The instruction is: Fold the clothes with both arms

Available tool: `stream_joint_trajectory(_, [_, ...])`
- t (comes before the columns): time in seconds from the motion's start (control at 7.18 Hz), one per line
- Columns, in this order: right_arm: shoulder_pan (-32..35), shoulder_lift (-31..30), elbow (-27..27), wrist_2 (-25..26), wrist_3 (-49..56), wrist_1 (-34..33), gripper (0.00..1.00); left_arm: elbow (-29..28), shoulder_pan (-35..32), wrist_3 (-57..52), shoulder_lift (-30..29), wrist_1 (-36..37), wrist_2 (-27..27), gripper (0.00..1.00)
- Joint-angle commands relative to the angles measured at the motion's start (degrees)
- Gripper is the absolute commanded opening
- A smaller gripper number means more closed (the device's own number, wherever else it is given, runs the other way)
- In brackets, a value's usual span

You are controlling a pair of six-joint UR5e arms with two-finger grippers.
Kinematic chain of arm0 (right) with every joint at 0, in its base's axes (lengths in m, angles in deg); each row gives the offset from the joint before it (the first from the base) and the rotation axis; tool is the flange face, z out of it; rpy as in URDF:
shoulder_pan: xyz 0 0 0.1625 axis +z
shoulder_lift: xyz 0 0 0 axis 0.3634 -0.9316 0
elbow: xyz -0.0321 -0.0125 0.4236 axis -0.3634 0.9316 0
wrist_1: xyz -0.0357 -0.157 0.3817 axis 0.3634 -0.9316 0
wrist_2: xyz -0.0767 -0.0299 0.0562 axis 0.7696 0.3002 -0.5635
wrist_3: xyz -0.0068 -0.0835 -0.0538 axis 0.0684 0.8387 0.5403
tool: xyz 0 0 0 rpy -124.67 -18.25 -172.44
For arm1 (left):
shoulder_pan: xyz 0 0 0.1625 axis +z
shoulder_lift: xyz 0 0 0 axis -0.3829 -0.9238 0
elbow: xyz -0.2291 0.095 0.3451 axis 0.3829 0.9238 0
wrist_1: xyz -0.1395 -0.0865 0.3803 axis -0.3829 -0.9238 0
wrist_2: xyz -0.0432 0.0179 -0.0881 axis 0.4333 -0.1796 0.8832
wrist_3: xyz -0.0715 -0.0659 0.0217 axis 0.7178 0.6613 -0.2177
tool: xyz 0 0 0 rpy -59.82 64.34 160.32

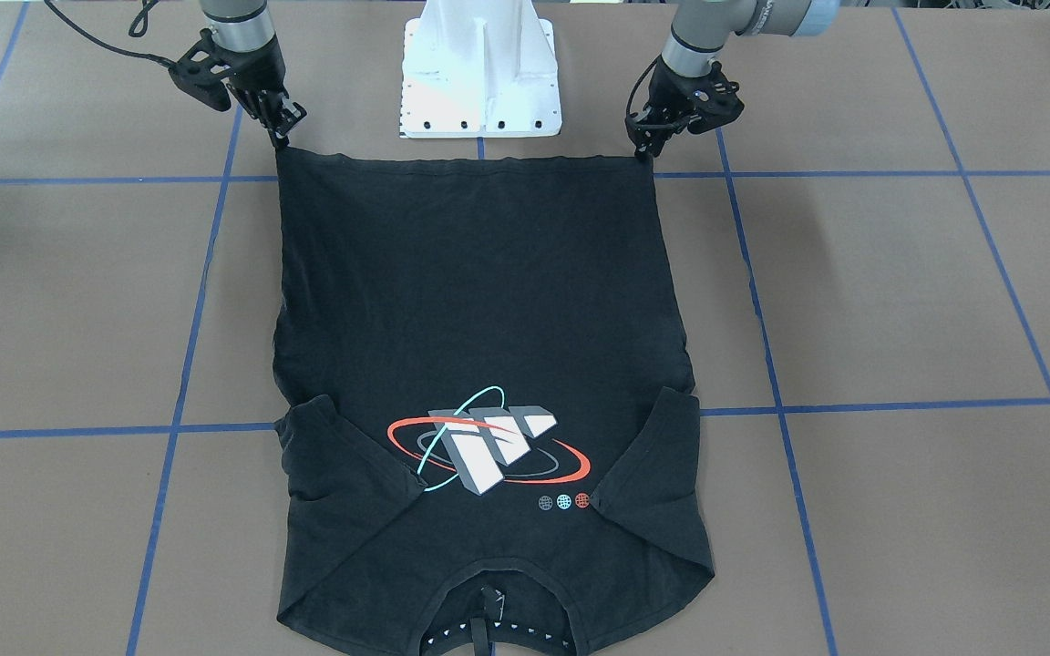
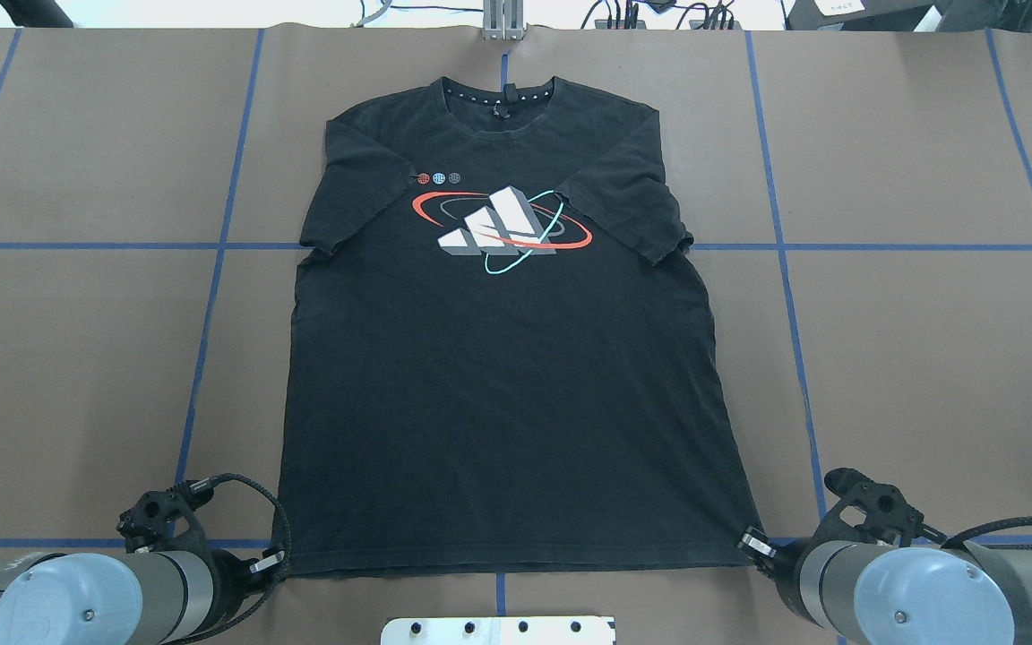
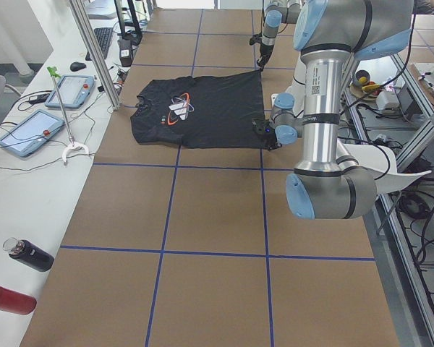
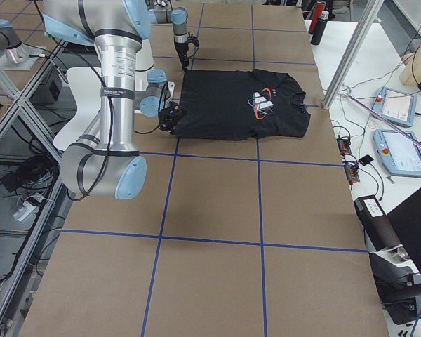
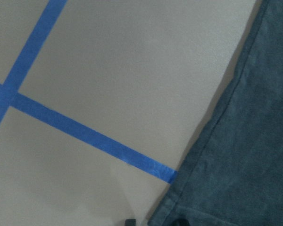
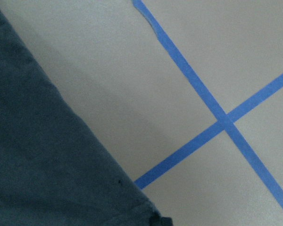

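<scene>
left arm (image 2: pixel 95 598) and right arm (image 2: pixel 919 596) slant low by the table's (image 2: pixel 928 358) robot-side edge. right gripper (image 1: pixel 281 138) pinches a t-shirt (image 1: pixel 479 301) hem corner; left gripper is closing on the other.

silver-grey arms (image 3: pixel 323 101), light-blue joint caps (image 2: pixel 59 596), black braided cables (image 2: pixel 1031 521), white pedestal (image 1: pixel 479 64) (small label (image 3: pixel 319 90), perhaps printed)

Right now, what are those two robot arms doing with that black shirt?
They seem to be getting ready to fold it. The black T-shirt lies flat, picture side up, on the brown table, its collar farthest from the robot. The left arm and the right arm each reach down to one bottom corner, the right jaws seemingly pinched shut on the hem, the left still closing. The sleeves lie folded in over the chest; the body is not yet folded.
</scene>
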State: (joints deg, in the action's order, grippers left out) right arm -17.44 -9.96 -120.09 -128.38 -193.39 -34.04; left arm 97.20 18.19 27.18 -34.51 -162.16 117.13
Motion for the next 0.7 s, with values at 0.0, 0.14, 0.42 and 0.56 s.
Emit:
stream_joint_trajectory(0.0, [0.09, -0.05, -0.09, 0.00, 0.00, 0.00, 0.00, -0.20, -0.07, 0.07, -0.05, -0.16, 0.00, 0.00])
stream_joint_trajectory(0.14, [0.00, 0.04, 0.00, 0.00, 0.00, 0.00, 0.00, 0.67, -0.77, 0.07, -0.05, -0.16, 0.08, 0.00])
stream_joint_trajectory(0.42, [0.09, 0.04, -0.09, 0.00, 0.00, 0.00, 0.00, 3.13, -1.30, 0.07, -0.23, 0.01, 0.52, 0.00])
stream_joint_trajectory(0.56, [0.17, -0.05, -0.18, 0.00, 0.00, 0.00, 0.00, 3.92, -1.30, 0.07, -0.14, 0.10, 0.61, 0.00])
